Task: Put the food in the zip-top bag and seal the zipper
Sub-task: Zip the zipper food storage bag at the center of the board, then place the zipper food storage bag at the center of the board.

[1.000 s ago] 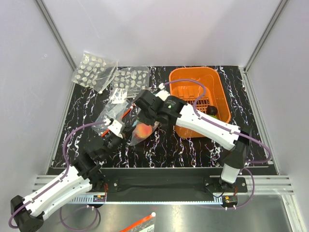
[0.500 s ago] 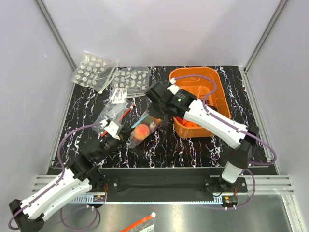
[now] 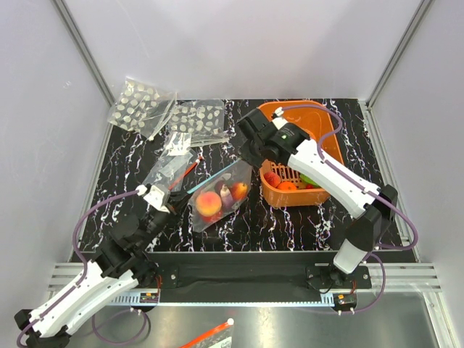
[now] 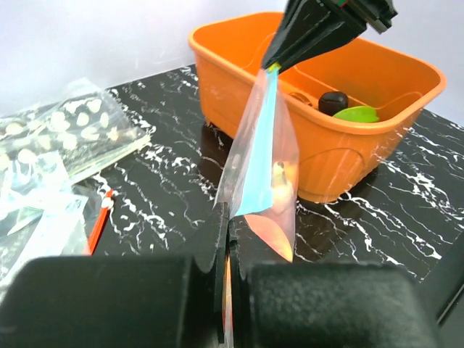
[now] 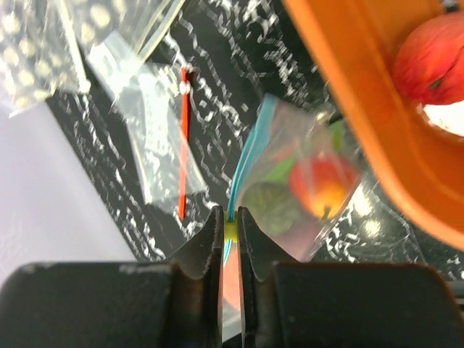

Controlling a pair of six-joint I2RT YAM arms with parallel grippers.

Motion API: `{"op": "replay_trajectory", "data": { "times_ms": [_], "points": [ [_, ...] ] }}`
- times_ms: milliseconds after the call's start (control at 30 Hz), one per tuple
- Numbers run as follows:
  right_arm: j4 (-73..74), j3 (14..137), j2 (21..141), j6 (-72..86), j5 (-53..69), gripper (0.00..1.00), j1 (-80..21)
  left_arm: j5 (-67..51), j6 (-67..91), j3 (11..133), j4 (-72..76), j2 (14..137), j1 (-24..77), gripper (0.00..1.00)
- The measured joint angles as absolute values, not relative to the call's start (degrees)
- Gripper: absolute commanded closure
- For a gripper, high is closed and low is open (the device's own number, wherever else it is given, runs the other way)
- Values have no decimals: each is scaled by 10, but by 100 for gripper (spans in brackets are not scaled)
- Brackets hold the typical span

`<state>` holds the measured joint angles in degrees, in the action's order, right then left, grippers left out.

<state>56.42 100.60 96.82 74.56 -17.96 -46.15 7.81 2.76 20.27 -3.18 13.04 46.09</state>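
Note:
The clear zip-top bag point(image 3: 217, 212) hangs stretched between my two grippers above the black table. Inside it sit peach-orange food point(image 3: 209, 201) and a dark plum piece point(image 3: 225, 193). My left gripper point(image 3: 181, 196) is shut on the bag's near-left corner point(image 4: 250, 206). The right gripper point(image 3: 246, 161) is shut on the yellow-green slider at the far end of the teal zipper point(image 3: 217, 177), close to the basket. In the right wrist view the jaws point(image 5: 230, 230) pinch that slider, and the zipper point(image 5: 250, 145) runs away from them. More food point(image 3: 272, 178) lies in the basket.
An orange basket point(image 3: 262, 110) stands at the back right, just behind the right gripper. Two dotted clear packets point(image 3: 138, 103) point(image 3: 196, 118) lie at the back left. A clear bag with a red strip point(image 3: 174, 167) lies left of the held bag.
The right gripper has slid rightward and back along the zipper toward the basket. The left arm has moved only slightly to the left, and the bag now hangs stretched, with more food showing.

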Motion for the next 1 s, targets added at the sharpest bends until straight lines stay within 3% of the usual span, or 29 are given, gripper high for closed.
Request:
{"op": "replay_trajectory", "data": {
  "times_ms": [400,633,1000],
  "points": [
    [564,974,964,728,-180,93,-403,121,43,203,-70,103,462,100],
    [564,964,943,724,-182,85,-402,128,46,203,-66,109,464,100],
    [515,968,940,673,-211,86,-381,133,46,225,1,228,464,100]
  ]
}}
